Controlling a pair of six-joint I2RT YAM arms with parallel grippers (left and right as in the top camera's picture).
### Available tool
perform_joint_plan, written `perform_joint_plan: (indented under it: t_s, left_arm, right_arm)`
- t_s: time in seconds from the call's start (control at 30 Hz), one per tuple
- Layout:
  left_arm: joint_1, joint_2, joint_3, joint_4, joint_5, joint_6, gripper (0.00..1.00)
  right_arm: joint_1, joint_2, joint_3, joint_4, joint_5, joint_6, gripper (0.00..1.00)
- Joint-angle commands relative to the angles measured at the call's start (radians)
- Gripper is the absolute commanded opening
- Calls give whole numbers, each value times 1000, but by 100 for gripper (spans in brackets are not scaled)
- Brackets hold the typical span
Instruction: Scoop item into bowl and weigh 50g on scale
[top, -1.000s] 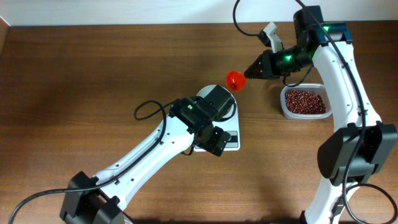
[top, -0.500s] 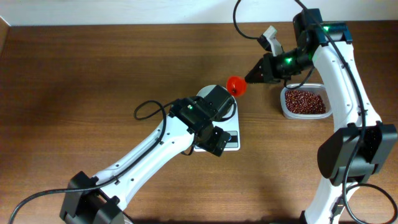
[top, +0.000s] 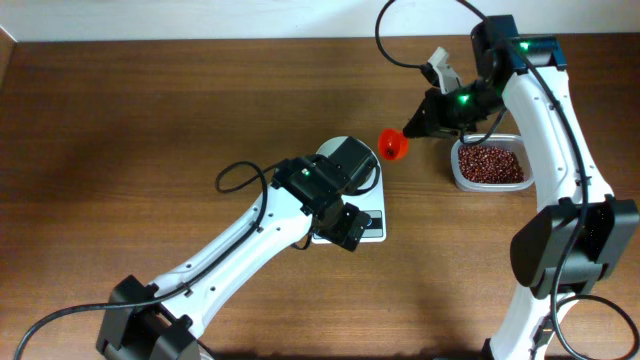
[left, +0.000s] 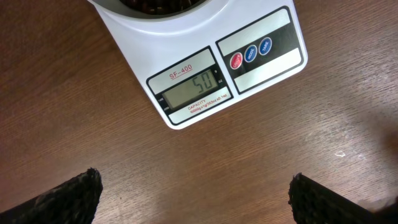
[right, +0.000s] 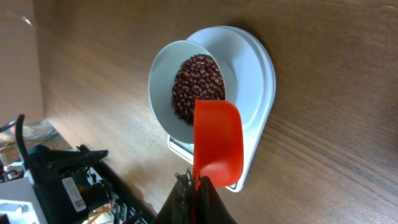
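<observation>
Overhead: right gripper (top: 409, 131) clamped on scoop (top: 394, 146), bowl (right: 161, 73) just to its left; left gripper (left: 194, 200) spread open, nearer the scale (left: 268, 67).

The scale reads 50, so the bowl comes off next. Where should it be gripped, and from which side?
Pinch the white bowl's thin rim from above, one finger inside, one outside, on the stretch where the inner wall is bare: the beans lie heaped away from it, and the orange scoop sits toward the other side.
</observation>
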Motion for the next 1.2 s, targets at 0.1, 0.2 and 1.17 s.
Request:
perform_joint_plan:
  t_s: [0.1,0.2,1.17]
  left_arm:
    - [3,3,11,-2,-8,9,99]
    - [3,3,11,-2,-8,9,99]
    - [3,3,11,-2,-8,9,99]
  right_arm:
    - [-48,13,14,19,31,68,4]
    - [-101,13,14,-1,-26,68,4]
    - [-131,13,14,-23,865,355,4]
